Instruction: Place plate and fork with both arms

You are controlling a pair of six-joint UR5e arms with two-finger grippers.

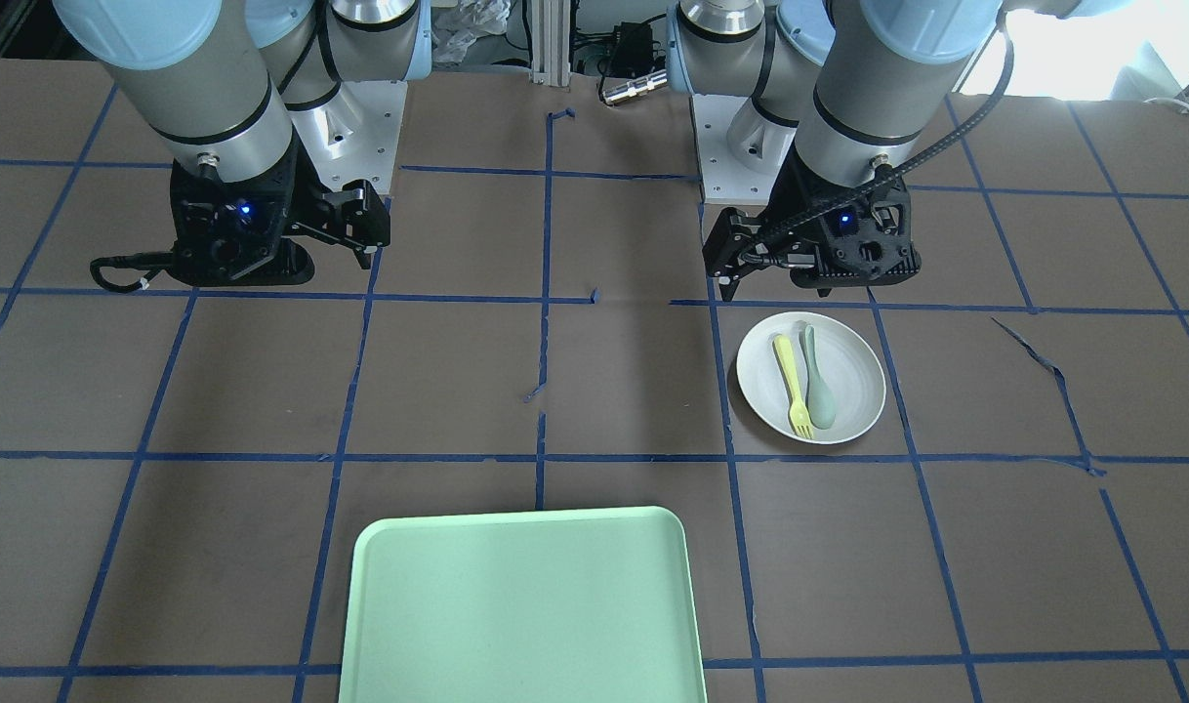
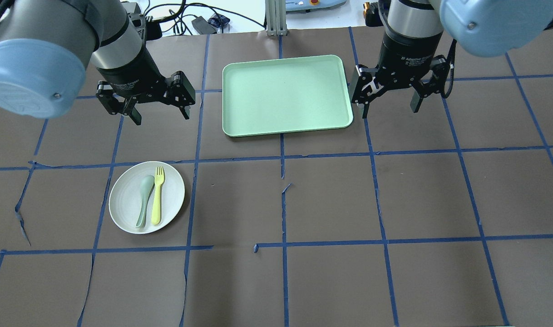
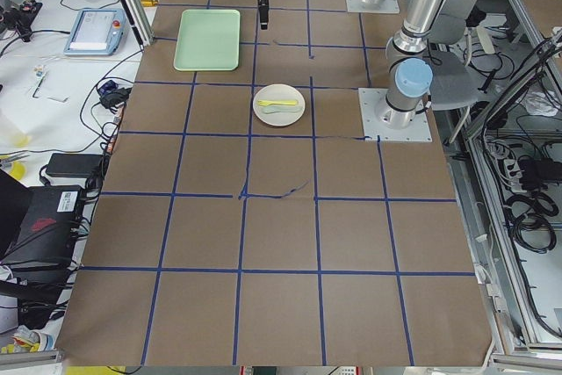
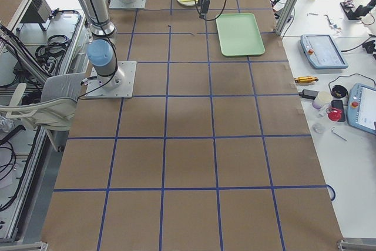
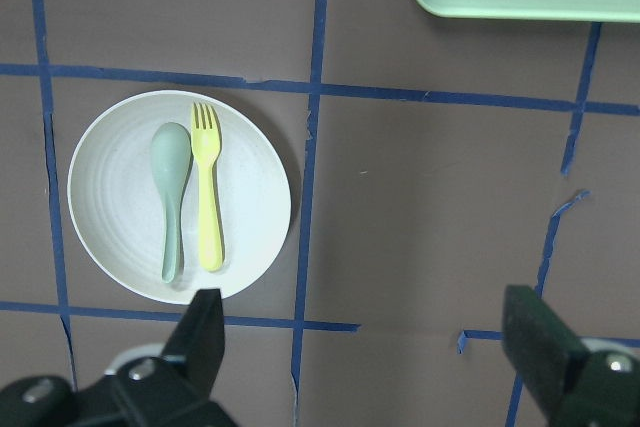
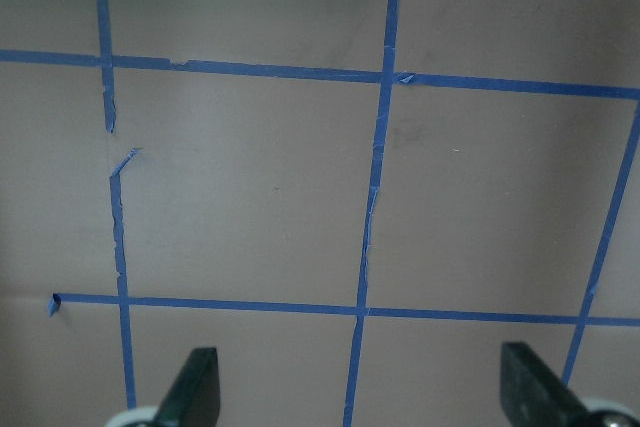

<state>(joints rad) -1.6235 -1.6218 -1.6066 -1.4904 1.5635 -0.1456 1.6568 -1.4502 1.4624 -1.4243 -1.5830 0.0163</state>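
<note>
Brown blue-taped table (image 2: 331, 200) carries plate (image 2: 121, 205), green tray (image 2: 285, 95) well apart

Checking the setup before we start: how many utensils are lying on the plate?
2: the yellow fork and the grey-green spoon lie side by side on the plate. Nothing seems hidden.

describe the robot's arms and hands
The left arm and right arm are silver-grey tubes with light blue joint caps. The left hand and right hand are black and two-fingered, with white lettering above the fingers and a small blue light on each. A black braided cable runs along the left arm.
</note>
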